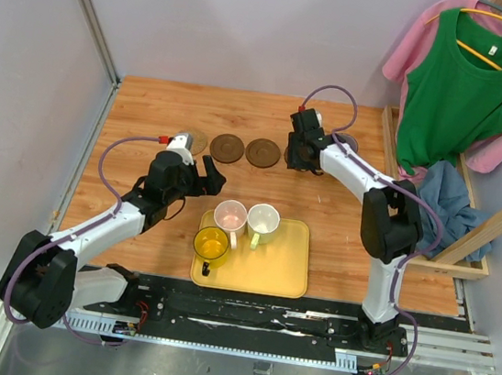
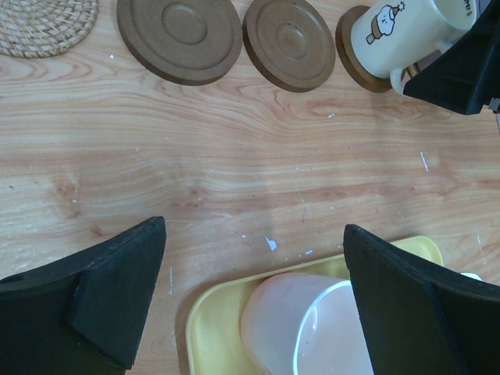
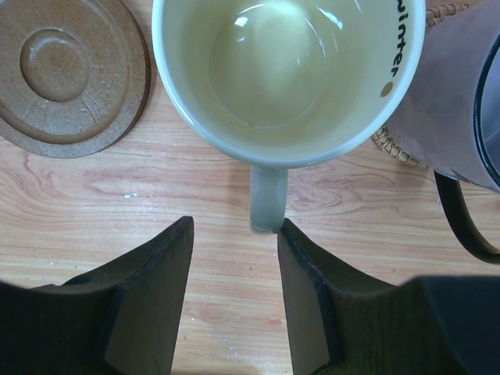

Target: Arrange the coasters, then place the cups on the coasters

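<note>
**A:** Well, the cream cup (image 3: 289,70) sits on a dark coaster (image 2: 361,55) beyond the far right corner of the yellow tray (image 1: 277,267). Any trouble?

**B:** Possibly. The right gripper (image 3: 234,226) is half open, with the cup's handle (image 3: 268,195) at its mouth, touching one finger. A sideways nudge could twist the cup off centre, or bump the grey-purple cup (image 3: 461,101) farther right of the tray.

**A:** And the left gripper (image 2: 254,226)?

**B:** Spread wide, empty, just beyond and left of the pink cup (image 2: 312,328) at the tray's far edge.

right wrist: cream cup (image 3: 289,70) is running off the top edge, grey-purple cup (image 3: 457,94) off the right, covering most of a woven coaster (image 3: 398,147) | left wrist: pink cup (image 2: 301,332) is running off the bottom | top: right arm (image 1: 355,172) is hiding the cream cup
</note>
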Robot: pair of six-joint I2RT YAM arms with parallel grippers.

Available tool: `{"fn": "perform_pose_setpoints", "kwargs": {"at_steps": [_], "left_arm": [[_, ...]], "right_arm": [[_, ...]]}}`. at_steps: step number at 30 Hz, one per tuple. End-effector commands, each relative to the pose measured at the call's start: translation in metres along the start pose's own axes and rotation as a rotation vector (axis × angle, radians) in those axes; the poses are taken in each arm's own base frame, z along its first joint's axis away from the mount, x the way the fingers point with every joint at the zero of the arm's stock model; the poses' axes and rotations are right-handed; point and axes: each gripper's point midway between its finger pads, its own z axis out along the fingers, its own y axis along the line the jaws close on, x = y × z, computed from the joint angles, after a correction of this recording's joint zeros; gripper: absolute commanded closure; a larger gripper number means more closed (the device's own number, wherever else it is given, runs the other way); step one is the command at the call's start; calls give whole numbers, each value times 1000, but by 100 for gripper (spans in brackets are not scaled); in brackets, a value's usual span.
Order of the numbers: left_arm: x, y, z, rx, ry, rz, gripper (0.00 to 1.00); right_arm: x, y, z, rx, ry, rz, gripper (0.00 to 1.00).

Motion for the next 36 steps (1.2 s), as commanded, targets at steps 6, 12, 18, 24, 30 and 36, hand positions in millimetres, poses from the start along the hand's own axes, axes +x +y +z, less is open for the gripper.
{"fn": "perform_pose_setpoints", "kwargs": {"at_steps": [6,12,18,24,30,36], "left_arm": [[-3,3,-3,-7,-19,0,0],[-6,2,-6,-2,-28,11,0],[-10,0,-9,3,-35,22,0],[-10,-1,-11,10,-34,29,0],[-7,-2,-15,22,-25,41,0],[-3,-2,-19,33,-20,49,0]], "right_arm": [[-2,7,-13,-1,-20,-2,48],[0,7,-44,7,-63,7,33],[19,17,-93,-11,-114,32,21],[55,40,-146,-71,-182,75,2],[96,59,-178,-90,-209,91,2],[124,66,-190,-61,-214,83,2]]}}
